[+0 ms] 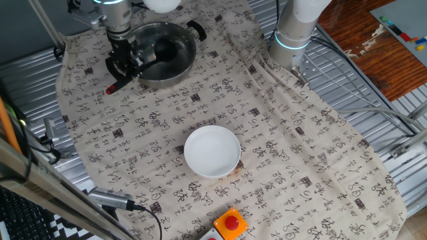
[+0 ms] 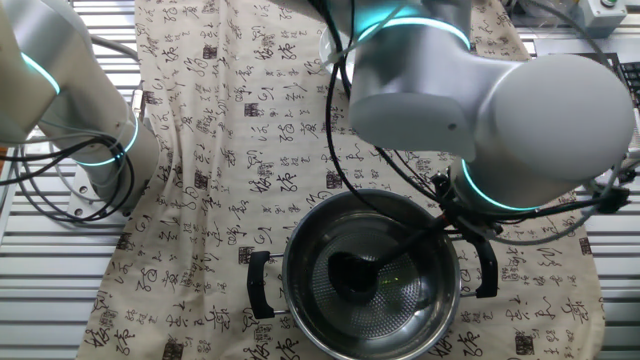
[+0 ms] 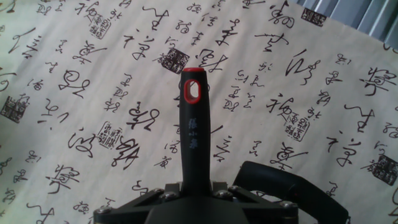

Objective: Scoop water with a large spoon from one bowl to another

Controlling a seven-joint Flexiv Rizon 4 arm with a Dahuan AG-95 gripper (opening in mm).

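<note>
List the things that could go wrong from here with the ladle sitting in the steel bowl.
1. The black ladle's cup sits inside the shiny steel bowl; a sideways move could catch the wall and shove the bowl across the printed cloth.
2. The gripper holds the thin handle around its middle, so it might twist and spill.
3. Drips may land short of the plain white bowl.

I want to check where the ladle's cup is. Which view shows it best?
The other fixed view: the ladle cup sits inside the steel bowl. One fixed view shows it small and dark; the hand view shows only the handle.
</note>
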